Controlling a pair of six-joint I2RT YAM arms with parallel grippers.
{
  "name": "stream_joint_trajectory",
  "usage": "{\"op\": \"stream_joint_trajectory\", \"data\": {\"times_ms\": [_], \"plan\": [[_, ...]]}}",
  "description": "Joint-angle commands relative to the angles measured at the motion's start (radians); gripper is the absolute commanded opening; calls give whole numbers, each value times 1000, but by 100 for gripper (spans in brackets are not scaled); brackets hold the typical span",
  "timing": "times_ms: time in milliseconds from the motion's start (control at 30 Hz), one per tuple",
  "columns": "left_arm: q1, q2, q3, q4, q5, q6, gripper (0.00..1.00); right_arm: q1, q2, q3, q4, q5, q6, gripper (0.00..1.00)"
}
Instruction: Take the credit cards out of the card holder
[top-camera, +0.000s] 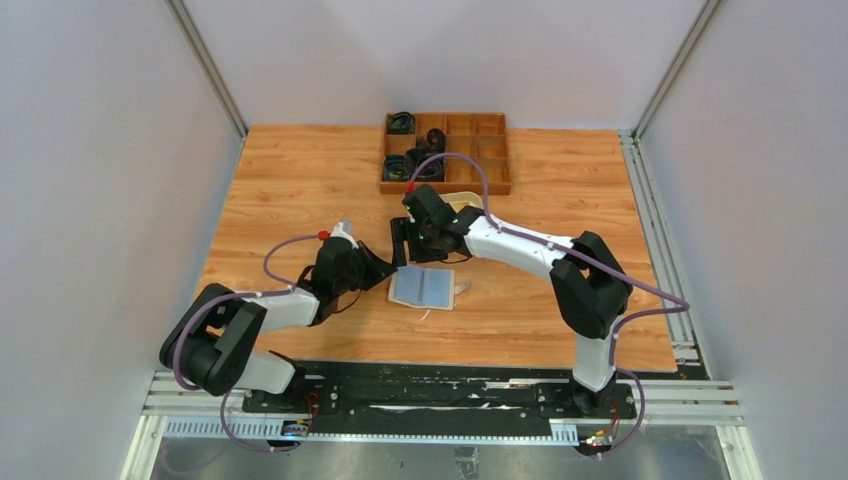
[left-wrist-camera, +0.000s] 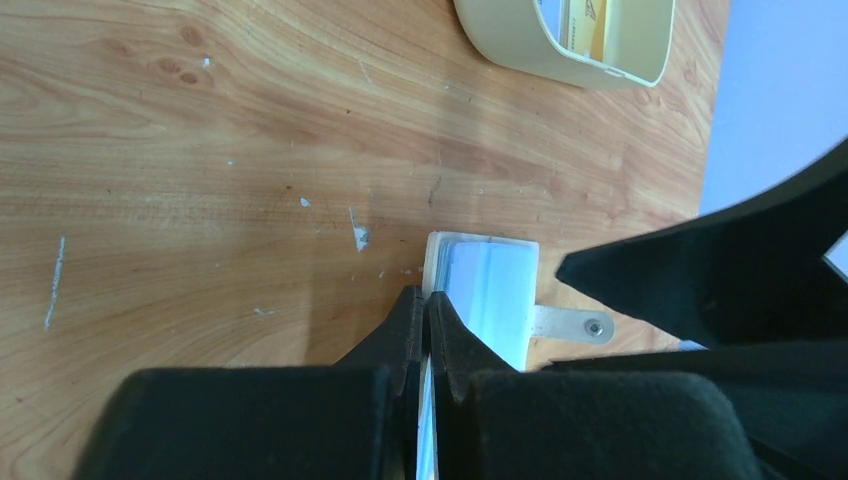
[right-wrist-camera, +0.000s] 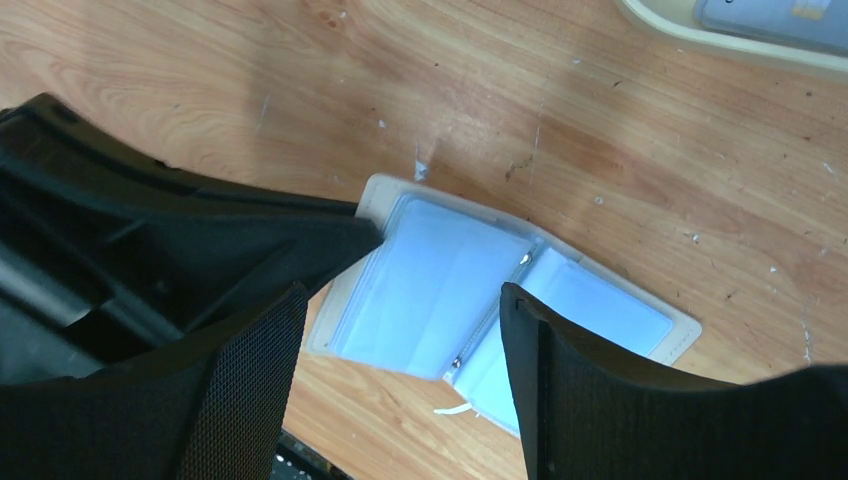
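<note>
The card holder (top-camera: 424, 288) lies open on the wooden table, beige-rimmed, with pale blue pockets on both halves (right-wrist-camera: 430, 285). The pale blue rectangles in those pockets look like credit cards (right-wrist-camera: 600, 312), though I cannot tell them from the sleeves. My left gripper (top-camera: 388, 270) is at the holder's left edge. In the left wrist view it (left-wrist-camera: 425, 297) is shut on the beige rim of the holder (left-wrist-camera: 490, 285). The closure tab (left-wrist-camera: 572, 324) sticks out sideways. My right gripper (right-wrist-camera: 402, 295) hovers open above the left half, touching nothing.
A cream oval dish (right-wrist-camera: 700, 38) stands just behind the holder with a blue-grey card (right-wrist-camera: 765, 12) in it. My right arm half hides the dish (top-camera: 462, 202) from above. A wooden compartment tray (top-camera: 445, 152) with black items sits at the back.
</note>
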Motion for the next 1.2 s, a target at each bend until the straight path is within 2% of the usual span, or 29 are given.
{"op": "stream_joint_trajectory", "data": {"times_ms": [0, 333, 1167], "plan": [[-11, -35, 21, -48, -24, 27, 0, 22, 55, 57, -72, 57, -29, 74], [-11, -32, 39, -106, -62, 21, 0, 77, 46, 45, -90, 134, -88, 73], [-11, -70, 59, -198, -113, -2, 0, 138, 135, 9, -76, 224, -73, 73]]}}
